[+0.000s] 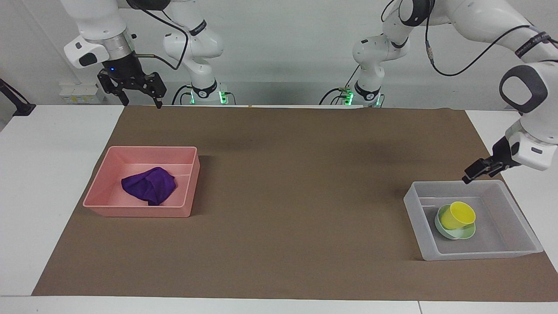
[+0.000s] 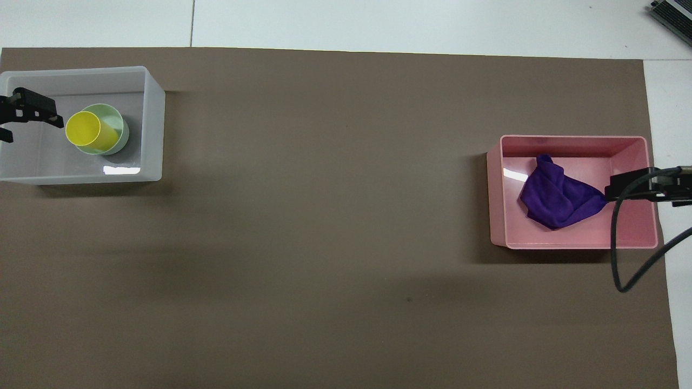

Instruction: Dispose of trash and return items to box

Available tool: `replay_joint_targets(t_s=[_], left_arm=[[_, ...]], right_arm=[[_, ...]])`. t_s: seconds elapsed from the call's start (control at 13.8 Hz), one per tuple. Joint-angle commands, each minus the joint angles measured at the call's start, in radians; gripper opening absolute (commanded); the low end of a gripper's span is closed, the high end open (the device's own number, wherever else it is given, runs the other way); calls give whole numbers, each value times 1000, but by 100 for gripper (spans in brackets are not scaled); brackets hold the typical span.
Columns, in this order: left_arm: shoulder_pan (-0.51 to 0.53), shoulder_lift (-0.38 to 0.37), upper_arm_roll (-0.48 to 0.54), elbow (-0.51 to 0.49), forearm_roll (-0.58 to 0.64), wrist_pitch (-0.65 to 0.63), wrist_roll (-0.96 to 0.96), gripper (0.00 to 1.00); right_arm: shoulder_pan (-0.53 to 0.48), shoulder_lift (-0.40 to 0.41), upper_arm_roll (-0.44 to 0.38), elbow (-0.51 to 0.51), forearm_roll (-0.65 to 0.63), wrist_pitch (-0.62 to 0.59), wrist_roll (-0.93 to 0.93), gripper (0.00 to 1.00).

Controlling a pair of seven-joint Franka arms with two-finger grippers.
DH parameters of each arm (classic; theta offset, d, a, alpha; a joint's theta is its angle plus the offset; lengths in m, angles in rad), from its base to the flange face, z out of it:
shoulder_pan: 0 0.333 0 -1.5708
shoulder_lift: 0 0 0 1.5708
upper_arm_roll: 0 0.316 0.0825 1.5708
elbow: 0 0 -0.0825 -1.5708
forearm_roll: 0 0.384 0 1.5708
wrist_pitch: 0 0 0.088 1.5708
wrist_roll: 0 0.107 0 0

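The yellow cup (image 1: 457, 215) sits mouth up in the mint-green bowl (image 1: 463, 233) inside the translucent box (image 1: 410, 201) at the left arm's end of the table. They also show in the overhead view: cup (image 2: 86, 131), bowl (image 2: 122, 128), box (image 2: 154, 124). My left gripper (image 1: 471, 174) is open and empty, raised above the box; it also shows in the overhead view (image 2: 32, 116). My right gripper (image 1: 141, 102) is open and empty, held high over the pink bin at the right arm's end, where that arm waits.
A pink bin (image 1: 139, 212) holding a crumpled purple cloth (image 1: 150, 185) stands at the right arm's end; both show in the overhead view, bin (image 2: 573, 244) and cloth (image 2: 557, 197). A brown mat (image 1: 296, 196) covers the table's middle.
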Motion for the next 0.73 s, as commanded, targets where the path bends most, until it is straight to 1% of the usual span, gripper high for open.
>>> replay_joint_targets(t_s=[0.0,0.22,0.36,0.44,0.51,0.58,0.65], left_arm=[[-115,-107,8,-22,104,-148,-24,100],[-153,-126,8,-16,68,-254,-96,100],[-159,-166,2,-14,51,-250,-82,100],[-150,-225,-1,-54,-6,-200,-67,100],[-146,-259,11,-111,-75,-191,-35,100],[-149,-281,14,-141,-118,-175,-13,100],[-149,-296,14,-157,-123,-175,-7,100]], right_arm=[[-8,-26,1,-29,14,9,-28,100],[-8,-26,1,-29,14,9,-28,100],[-8,-26,1,-29,14,9,-28,100],[-10,-26,1,-29,14,9,-28,100],[-10,-26,1,-29,14,9,-28,100],[-8,-26,1,-29,14,9,-28,100],[-8,-26,1,-29,14,9,-28,100]])
